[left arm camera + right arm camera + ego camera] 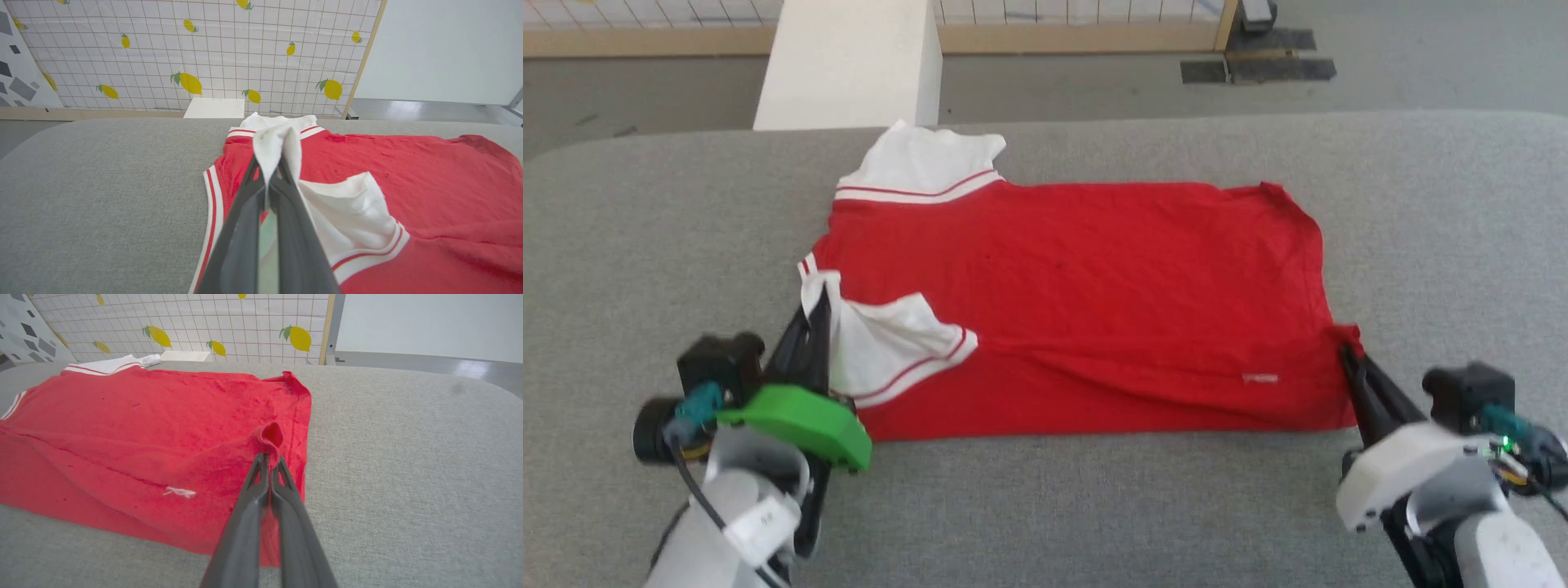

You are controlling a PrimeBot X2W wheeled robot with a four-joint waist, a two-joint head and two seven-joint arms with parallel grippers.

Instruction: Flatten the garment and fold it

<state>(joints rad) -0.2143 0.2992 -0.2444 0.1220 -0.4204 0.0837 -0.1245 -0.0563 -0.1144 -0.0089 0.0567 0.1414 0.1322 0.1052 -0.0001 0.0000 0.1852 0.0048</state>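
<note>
Head view: the left gripper (820,300) is clamped on the white cloth of the shirt's (1094,302) near sleeve (890,343), at the shirt's left edge. In the left wrist view the two dark fingers (241,237) meet, with a fold of white fabric pinched at the left gripper's (269,179) tip and standing up above it. The right gripper (1346,353) is closed on the red corner at the hem's near right end; in the right wrist view a small puckered loop of red cloth rises just past the right gripper's (269,458) tip.

The shirt lies sideways in the middle of the grey table (1094,506), hem toward the robot's right. Its near sleeve is folded in over the red body, and the far sleeve (923,167) sticks out toward the table's far edge. Soft creases run along the near edge, where a small white mark (1259,378) sits close to the hem.

Both pale forearms come in low from the bottom corners. The left fingers point up and away; the right fingers slant toward the left.
</note>
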